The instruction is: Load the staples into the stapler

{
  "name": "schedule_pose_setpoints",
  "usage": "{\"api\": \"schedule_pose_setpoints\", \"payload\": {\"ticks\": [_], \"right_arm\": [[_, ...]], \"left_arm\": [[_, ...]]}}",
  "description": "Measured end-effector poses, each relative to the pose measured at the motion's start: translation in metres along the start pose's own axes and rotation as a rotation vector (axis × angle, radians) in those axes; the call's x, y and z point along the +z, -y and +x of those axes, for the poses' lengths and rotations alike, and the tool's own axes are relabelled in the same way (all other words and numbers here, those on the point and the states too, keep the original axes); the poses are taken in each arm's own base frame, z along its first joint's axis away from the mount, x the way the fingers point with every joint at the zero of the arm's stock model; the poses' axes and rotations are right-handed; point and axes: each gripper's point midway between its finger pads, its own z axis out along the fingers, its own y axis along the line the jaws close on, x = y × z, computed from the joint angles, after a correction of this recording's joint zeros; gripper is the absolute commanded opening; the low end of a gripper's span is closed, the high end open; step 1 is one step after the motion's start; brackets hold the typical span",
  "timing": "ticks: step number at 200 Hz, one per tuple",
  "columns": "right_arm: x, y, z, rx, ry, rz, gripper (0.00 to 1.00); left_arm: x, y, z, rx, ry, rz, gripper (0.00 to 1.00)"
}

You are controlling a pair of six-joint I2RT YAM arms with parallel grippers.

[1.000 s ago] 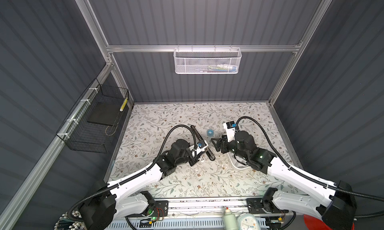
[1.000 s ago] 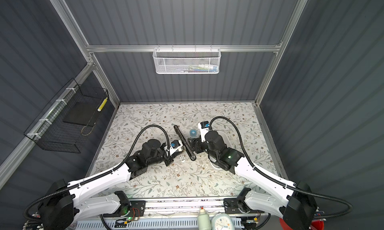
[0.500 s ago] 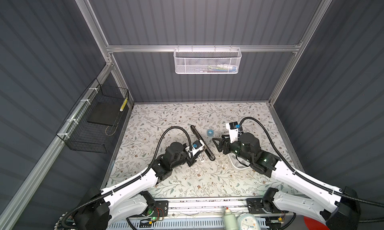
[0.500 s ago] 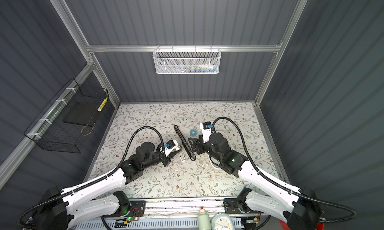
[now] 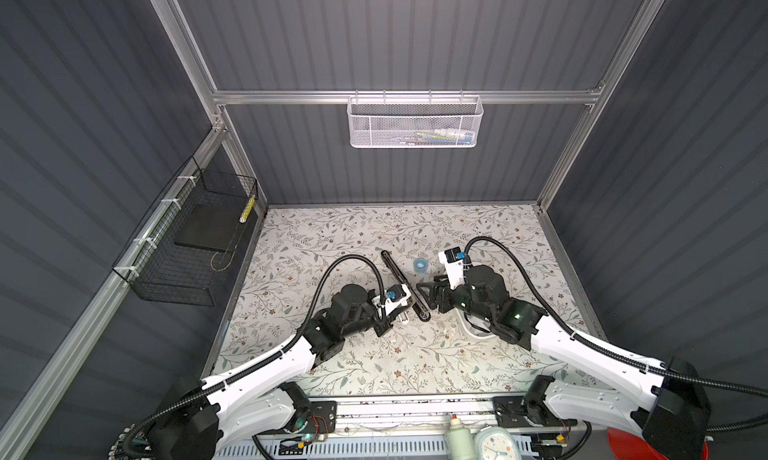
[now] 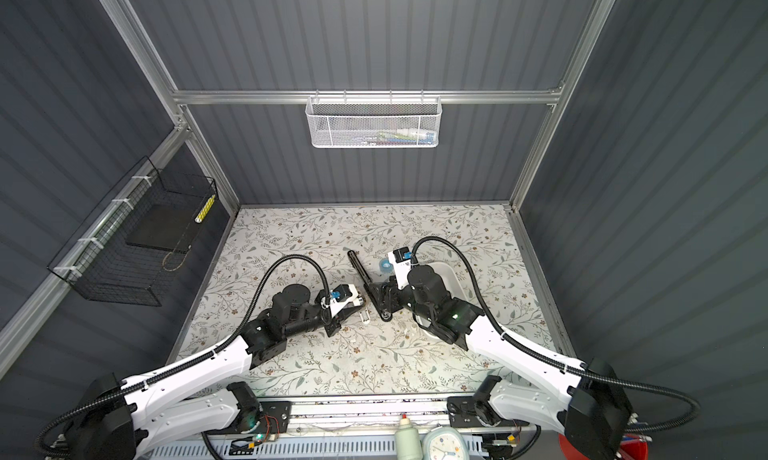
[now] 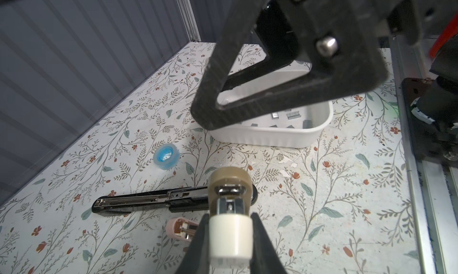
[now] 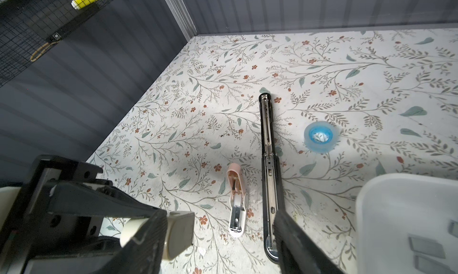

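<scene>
1. Black stapler (image 5: 405, 285): lies opened out flat near the middle of the floral table (image 5: 332, 229). Its length runs front to back and leans toward the back left corner. The metal channel faces up, as the right wrist view shows (image 8: 267, 149).
2. Staples (image 7: 292, 115): short grey strips lie loose in the white tray (image 7: 267, 136). The tray sits on the table toward the right edge, apart from the stapler.
3. Right gripper (image 8: 218, 220): its jaws stand wide with nothing between them. It hangs well above the stapler. Neither finger touches it.
4. Left gripper (image 7: 229, 235): clamped tight on a small cream-and-tan object (image 7: 230, 225), held off the table near the stapler's front end, on its left side.
5. Pink mini stapler (image 8: 236, 198): lies open on the table just beside the black one, on its left and not touching it.
6. Blue tape roll (image 8: 321, 136): lies flat on the table near the stapler, on its right and toward the back edge.
</scene>
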Motion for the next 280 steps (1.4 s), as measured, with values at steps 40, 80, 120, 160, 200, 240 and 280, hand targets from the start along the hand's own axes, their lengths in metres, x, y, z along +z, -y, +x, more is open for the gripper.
{"api": "schedule_pose_setpoints", "payload": {"ticks": [40, 80, 120, 160, 200, 240, 280], "right_arm": [[0.011, -0.002, 0.006, -0.004, -0.033, 0.004, 0.68], [0.013, -0.004, 0.006, -0.007, -0.039, -0.001, 0.65], [0.016, -0.013, 0.005, -0.013, -0.047, -0.018, 0.61], [0.023, -0.013, 0.011, -0.015, -0.079, -0.014, 0.59], [0.030, -0.018, 0.009, -0.017, -0.093, -0.024, 0.59], [0.031, -0.019, 0.010, -0.019, -0.106, -0.022, 0.57], [0.032, -0.024, 0.011, -0.024, -0.117, -0.030, 0.50]], "left_arm": [[0.000, 0.000, 0.001, 0.002, -0.004, 0.000, 0.00], [0.000, -0.003, 0.002, 0.001, -0.009, -0.017, 0.00], [0.000, -0.011, 0.004, 0.000, -0.023, -0.062, 0.00], [-0.001, -0.013, 0.005, -0.002, -0.027, -0.078, 0.00], [-0.003, -0.017, 0.003, -0.001, -0.025, -0.101, 0.00], [-0.004, -0.018, 0.003, 0.000, -0.024, -0.105, 0.00], [-0.007, -0.018, -0.001, 0.002, -0.011, -0.111, 0.00]]}}
